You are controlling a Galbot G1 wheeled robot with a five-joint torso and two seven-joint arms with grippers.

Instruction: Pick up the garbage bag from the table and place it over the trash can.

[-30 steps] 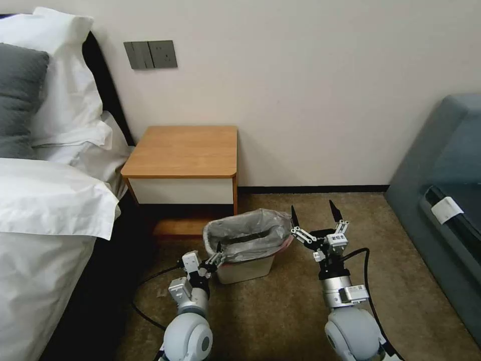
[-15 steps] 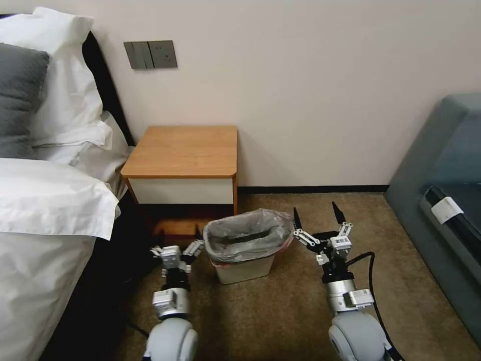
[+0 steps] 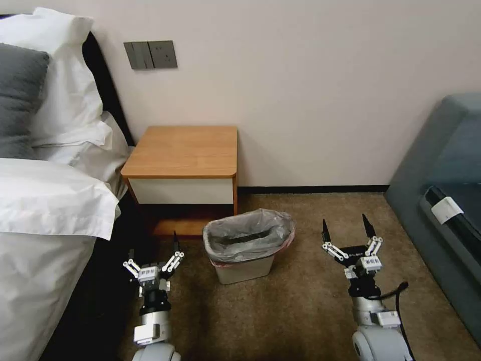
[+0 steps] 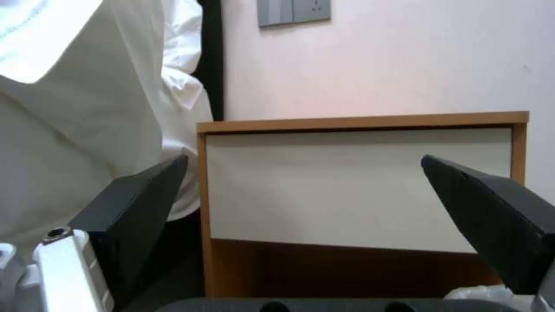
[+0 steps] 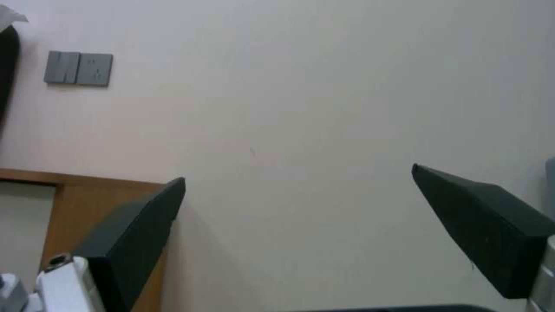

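Thin grey plastic, the garbage bag (image 3: 249, 228) already drapes over the trash can (image 3: 244, 269), light, crinkly and slippery, best pinched at its rim, while my left gripper (image 3: 153, 253) and right gripper (image 3: 348, 229) flank it with jaws apart.

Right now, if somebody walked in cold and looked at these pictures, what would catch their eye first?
Probably the trash can on the carpet in front of the table, with the garbage bag draped over its rim. Next, the two open grippers flanking it, apart from it: the left gripper near the bed, the right gripper toward the grey sofa.
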